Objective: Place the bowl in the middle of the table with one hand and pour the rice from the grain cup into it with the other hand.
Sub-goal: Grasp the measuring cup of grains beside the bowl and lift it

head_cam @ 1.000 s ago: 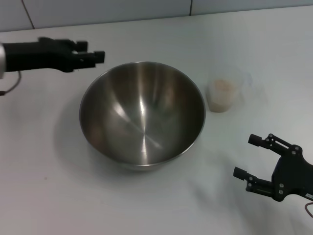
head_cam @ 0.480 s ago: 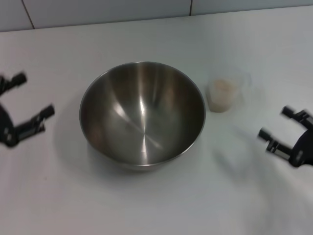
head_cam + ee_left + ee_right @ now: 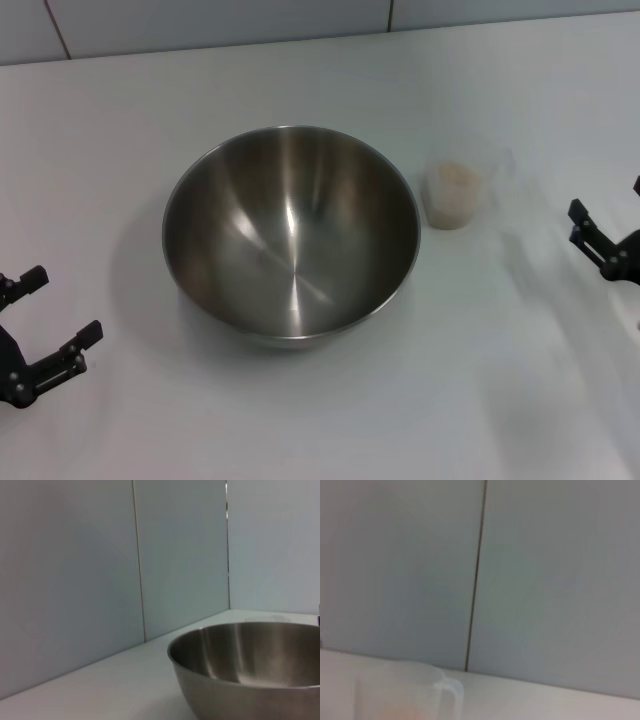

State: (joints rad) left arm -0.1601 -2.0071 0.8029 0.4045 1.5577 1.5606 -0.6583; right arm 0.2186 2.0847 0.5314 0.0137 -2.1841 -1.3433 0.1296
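Right of the bowl [image 3: 291, 233], grain cup [image 3: 455, 193] is sitting nearer right gripper [image 3: 598, 240], fingers apart; left gripper [image 3: 45, 325] also spread.

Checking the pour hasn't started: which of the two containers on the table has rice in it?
The grain cup, the small clear one to the right of the bowl, holds the rice. The wide steel bowl is empty inside.

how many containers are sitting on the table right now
2. The bowl stands in the middle of the table, with nothing seen inside it. The grain cup, holding the rice, stands just beside it on the robot's right, apart from its rim.
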